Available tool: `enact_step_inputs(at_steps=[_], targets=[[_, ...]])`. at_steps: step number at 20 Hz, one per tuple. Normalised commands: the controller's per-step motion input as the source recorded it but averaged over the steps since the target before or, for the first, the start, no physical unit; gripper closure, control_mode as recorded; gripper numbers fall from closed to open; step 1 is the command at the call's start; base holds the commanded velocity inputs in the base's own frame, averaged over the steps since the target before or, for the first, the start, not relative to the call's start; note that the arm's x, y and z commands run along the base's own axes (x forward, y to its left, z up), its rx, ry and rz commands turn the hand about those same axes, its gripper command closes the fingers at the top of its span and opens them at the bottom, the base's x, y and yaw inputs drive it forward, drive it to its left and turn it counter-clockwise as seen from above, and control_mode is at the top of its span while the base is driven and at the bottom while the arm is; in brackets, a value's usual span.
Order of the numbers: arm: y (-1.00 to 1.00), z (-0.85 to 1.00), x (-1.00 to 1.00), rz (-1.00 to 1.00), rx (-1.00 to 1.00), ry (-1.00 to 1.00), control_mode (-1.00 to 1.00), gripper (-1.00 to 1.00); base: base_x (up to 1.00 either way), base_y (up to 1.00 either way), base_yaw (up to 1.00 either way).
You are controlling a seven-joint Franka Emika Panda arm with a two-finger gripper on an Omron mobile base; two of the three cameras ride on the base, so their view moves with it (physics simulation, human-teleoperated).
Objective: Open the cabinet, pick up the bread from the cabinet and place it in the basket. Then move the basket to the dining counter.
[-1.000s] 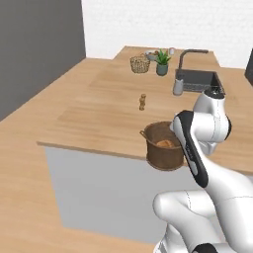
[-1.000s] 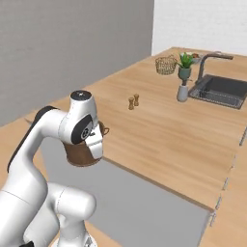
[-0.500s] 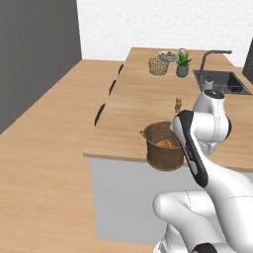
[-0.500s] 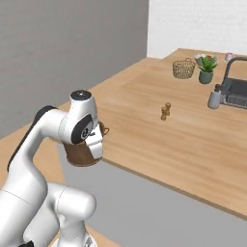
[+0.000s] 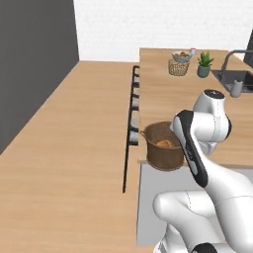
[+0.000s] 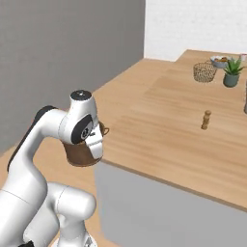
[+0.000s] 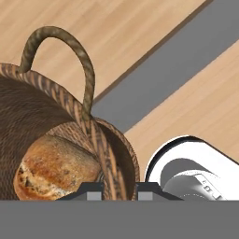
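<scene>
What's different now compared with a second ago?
The base has driven on, so the whole view has shifted: the dining counter sits differently in the picture. The gripper stays shut on the rim of the basket, with the bread still inside.

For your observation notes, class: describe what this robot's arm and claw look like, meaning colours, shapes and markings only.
The arm is glossy white, built of rounded, tube-like segments with dark bands and dark panels at the joints. One joint ends in a round grey cap edged in black. No loose cables or lettering can be made out. The claw shows as two small dark, blocky fingertips.
</scene>
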Motion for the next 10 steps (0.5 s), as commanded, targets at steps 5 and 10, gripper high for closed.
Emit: enact_step_inputs(at_steps=[5,10], targets=[[0.00,0.00,0.00,0.00,0.00,0.00,1.00,1.00,0.49,1.00,-0.23],[0.00,0.00,0.00,0.00,0.00,0.00,1.00,1.00,0.63,1.00,-0.33]])
